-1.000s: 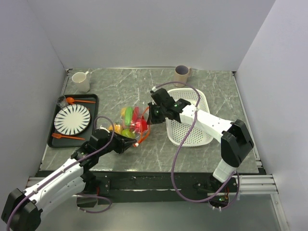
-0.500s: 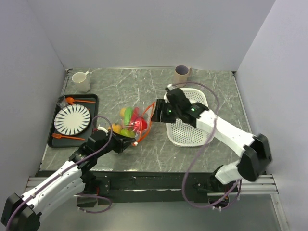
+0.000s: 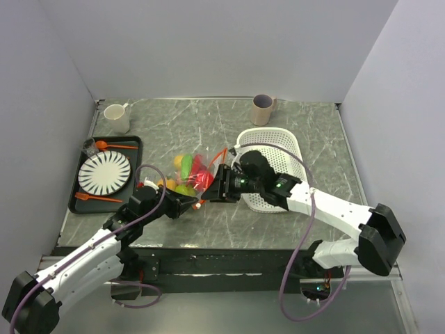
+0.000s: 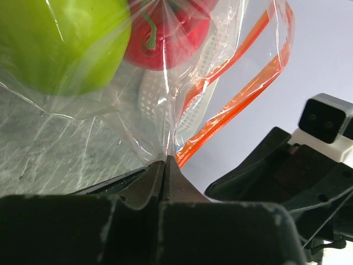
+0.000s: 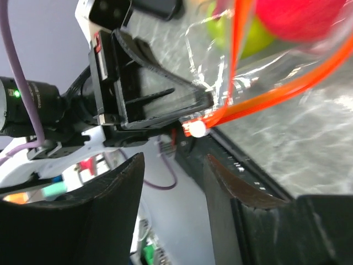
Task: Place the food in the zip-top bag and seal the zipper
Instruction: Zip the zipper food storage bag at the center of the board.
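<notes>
L arm (image 3: 90, 254) ran from the near-left corner diagonally up & right, low over the table. L gripper (image 3: 182, 207) was clamped tight on the near corner of the zip-top bag (image 3: 191, 182). Its wrist view showed clear film pinched btwn the closed fingertips, no gap. Bag lay mid-table, right of the black tray (image 3: 136, 158), crumpled. Food (image 3: 185, 172) sat inside: green, yellow, orange & red pcs bunched together. A green piece (image 4: 60, 44) & a red one (image 4: 165, 33) pressed against the film close to the L gripper. Zipper (image 3: 217, 161), an orange-red strip, curved along the bag's right side w/ its two tracks parted, so the mouth was not sealed. White slider (image 5: 194, 128) sat at the strip's near end. R arm (image 3: 327, 205) reached from near-right, leftward across the white basket (image 3: 281, 147), forearm low. R gripper (image 3: 213, 193) was at the bag's right edge, jaws apart w/ nothing btwn them, slider just beyond the tips.
</notes>
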Controlling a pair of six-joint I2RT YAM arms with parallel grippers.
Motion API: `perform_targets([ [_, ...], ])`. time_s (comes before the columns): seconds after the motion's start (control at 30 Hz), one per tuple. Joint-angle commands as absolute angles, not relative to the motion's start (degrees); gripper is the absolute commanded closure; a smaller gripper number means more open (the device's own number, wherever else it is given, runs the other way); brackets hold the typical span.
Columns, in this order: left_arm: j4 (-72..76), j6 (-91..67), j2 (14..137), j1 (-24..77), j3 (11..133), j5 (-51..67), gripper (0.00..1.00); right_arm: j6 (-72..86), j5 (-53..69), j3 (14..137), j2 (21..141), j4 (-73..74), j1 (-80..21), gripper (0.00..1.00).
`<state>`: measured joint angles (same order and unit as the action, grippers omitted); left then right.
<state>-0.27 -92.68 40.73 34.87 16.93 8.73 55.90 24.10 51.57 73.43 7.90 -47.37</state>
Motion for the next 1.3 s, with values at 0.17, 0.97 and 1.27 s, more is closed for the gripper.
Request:
perform_targets([
  [0.17, 3.86, -92.02, 40.08, 35.07, 16.52, 8.88, 0.99, 61.70, 27.86, 50.19, 79.01, 0.18, -49.75, 0.50],
  [0.97, 7.12, -92.64, 41.48, 35.07, 15.73, 11.07, 0.99, 63.11, 27.07, 49.04, 83.67, -5.27, -50.01, 0.65],
  [1.27, 8.52, -93.69, 40.78, 35.07, 14.33, 11.43, 0.99, 62.58, 26.63, 49.75, 83.41, -5.27, -49.75, 0.57],
])
